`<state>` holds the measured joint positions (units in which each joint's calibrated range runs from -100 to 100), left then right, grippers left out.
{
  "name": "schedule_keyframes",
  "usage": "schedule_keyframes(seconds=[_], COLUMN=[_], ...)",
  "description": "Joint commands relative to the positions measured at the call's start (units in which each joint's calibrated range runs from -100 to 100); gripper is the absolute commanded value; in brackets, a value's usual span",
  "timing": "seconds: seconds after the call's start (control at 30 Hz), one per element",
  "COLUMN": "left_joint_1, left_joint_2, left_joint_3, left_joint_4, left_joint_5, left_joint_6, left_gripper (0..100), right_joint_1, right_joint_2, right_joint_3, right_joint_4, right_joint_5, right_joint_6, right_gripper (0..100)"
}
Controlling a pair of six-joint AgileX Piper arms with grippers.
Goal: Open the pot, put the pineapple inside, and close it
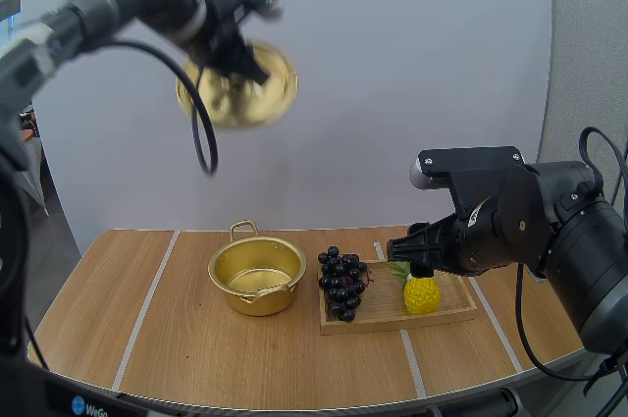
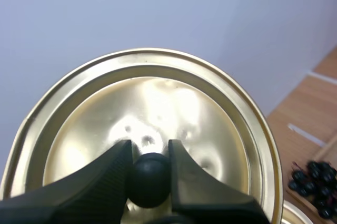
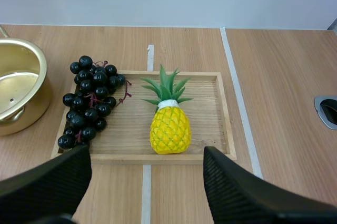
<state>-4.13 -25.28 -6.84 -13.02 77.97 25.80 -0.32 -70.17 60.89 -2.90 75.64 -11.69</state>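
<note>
Right now my left gripper (image 2: pixel 150 161) is clamped on the black knob (image 2: pixel 150 182) of the lid (image 2: pixel 158 92), which I hold high in the air, well apart from the pot (image 1: pixel 257 275) on the table (image 1: pixel 118 319). The pot stands open and looks empty, so I judge the opening step done.

My right gripper (image 3: pixel 146 154) hangs well above the pineapple (image 3: pixel 170 129) with its fingers (image 3: pixel 247 190) spread wide, touching nothing. The pineapple lies on the wooden tray (image 3: pixel 224 113), leaves pointing away from me, with the grapes (image 3: pixel 89 103) beside it and the pot just beyond them.

So picking up the fruit is the step in hand. Next I should lower the right gripper until the fingers straddle the yellow body, close on it, lift it clear of the tray rim and carry it over the grapes to the pot. The lid should stay up out of the way.
</note>
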Motion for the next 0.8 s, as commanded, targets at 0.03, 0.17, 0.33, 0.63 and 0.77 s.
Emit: schedule_keyframes(seconds=[0.03, 0.17, 0.33, 0.63, 0.77], left_joint_1=[-0.07, -0.07, -0.07, -0.07, -0.07], left_joint_2=[-3.1, -4.8, -6.5, -6.9, -6.9], left_joint_3=[-7.9, -12.2, -12.6, -12.6, -12.6], left_joint_4=[0.4, 0.4, 0.4, 0.4, 0.4], left_joint_5=[-4.2, -7.2, -11.4, -11.7, -11.7], left_joint_6=[-3.3, -4.0, -4.0, -4.0, -4.0], left_gripper=[0, 0, 0, 0, 0], right_joint_1=[-0.1, -0.1, -0.1, -0.1, -0.1], right_joint_2=[-0.4, -0.4, -0.4, 3.3, 10.6], right_joint_3=[-0.3, -0.3, -0.3, -0.3, -0.4], right_joint_4=[-0.4, -0.4, -0.4, -5.9, -6.4], right_joint_5=[-0.4, -0.6, -1.1, -2.7, -7.4], right_joint_6=[-0.3, -0.3, -0.3, 4.8, 5.3], right_gripper=[100, 100, 100, 100, 100])
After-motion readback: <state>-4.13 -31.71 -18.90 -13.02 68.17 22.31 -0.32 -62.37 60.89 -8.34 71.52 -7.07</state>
